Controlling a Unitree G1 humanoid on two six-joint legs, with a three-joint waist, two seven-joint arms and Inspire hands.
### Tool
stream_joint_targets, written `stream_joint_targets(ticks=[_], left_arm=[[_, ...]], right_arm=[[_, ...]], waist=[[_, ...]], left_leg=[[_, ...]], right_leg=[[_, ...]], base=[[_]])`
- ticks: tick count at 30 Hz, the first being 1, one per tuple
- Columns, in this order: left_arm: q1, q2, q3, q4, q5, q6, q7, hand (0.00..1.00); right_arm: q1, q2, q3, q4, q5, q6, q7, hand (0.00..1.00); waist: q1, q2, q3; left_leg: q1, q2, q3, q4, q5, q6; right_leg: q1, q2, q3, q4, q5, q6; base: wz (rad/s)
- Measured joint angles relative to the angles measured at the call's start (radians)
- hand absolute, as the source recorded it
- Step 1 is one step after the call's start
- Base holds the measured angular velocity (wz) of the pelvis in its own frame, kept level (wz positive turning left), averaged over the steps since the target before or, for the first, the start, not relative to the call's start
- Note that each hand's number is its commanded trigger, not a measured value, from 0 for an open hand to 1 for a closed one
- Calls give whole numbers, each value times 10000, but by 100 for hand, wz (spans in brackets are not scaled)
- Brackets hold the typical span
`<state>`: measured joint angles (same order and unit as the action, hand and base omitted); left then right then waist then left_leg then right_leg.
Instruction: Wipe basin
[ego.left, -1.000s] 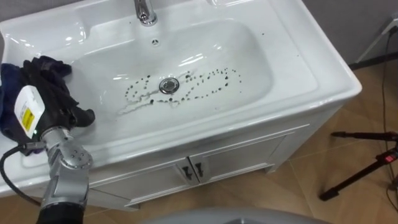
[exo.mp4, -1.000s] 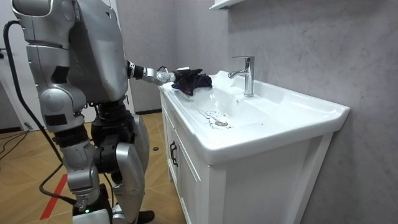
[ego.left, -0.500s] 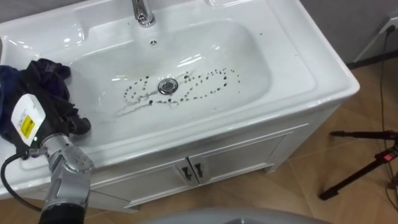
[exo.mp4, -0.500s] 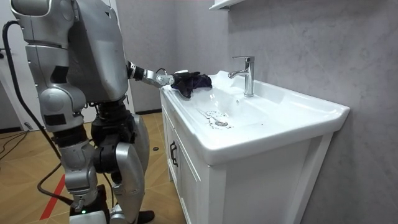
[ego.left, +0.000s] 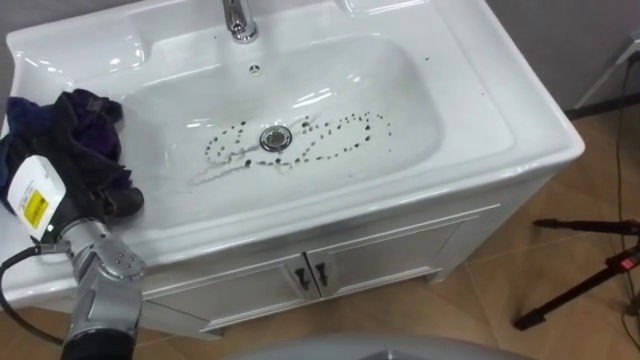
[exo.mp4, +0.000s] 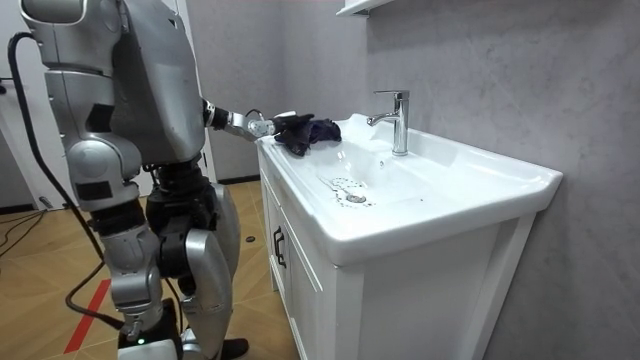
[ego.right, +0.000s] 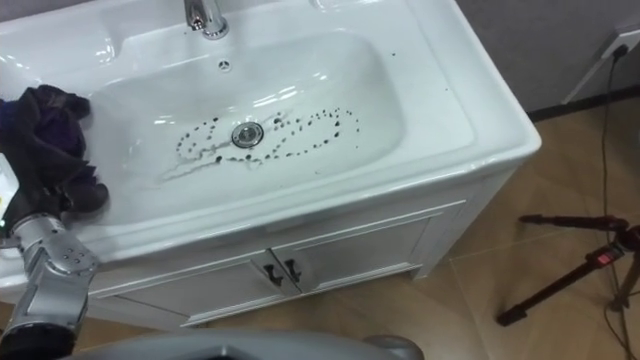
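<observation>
The left hand (ego.left: 100, 195) rests open against a crumpled dark blue cloth (ego.left: 70, 125) on the rim of the white ceramic basin (ego.left: 480, 110). It is likely meant for the black specks (ego.left: 335, 135) inside.

The white ceramic basin (ego.left: 500, 120) sits on a white cabinet with two doors (ego.left: 380, 255). On its left rim lies a crumpled dark blue cloth (ego.left: 70, 130). Many small dark specks (ego.left: 330, 135) are scattered on its bottom around the round metal drain (ego.left: 275, 138).

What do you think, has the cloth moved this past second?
Yes, slightly: in the room view the cloth, lying at the left hand, has drawn away from the tap, toward the robot.
</observation>
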<state>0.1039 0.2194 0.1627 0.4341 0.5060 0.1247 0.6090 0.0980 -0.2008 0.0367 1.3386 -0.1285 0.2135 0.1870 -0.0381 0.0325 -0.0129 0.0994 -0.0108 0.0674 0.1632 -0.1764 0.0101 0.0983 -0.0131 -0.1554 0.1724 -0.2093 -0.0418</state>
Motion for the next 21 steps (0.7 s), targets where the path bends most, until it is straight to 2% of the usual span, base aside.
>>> stream_joint_targets(ticks=[7, 13, 21], left_arm=[[-77, 3, 0, 1, -5, -1, 13, 0], [-196, 36, 19, 0, -15, 6, -12, 0], [-191, 35, 36, 26, -37, -3, -102, 0]], right_arm=[[-30, -14, 4, -213, 20, 58, 11, 0], [-8, -16, -10, -219, 6, 54, 9, 0], [-172, -18, -211, -222, -290, 55, -124, 0]], waist=[[-1, 59, -13], [171, 99, -6], [192, 99, 13]], left_leg=[[-146, -9, -169, 0, 0, 0], [-160, -5, -192, 0, 2, -1], [-130, -7, -273, -7, 2, -1]], right_leg=[[-88, -7, -112, 2, 1, -1], [-110, 2, -106, -18, 10, -17], [-104, -2, -105, -19, 12, -20]], base=[[5], [0], [0]])
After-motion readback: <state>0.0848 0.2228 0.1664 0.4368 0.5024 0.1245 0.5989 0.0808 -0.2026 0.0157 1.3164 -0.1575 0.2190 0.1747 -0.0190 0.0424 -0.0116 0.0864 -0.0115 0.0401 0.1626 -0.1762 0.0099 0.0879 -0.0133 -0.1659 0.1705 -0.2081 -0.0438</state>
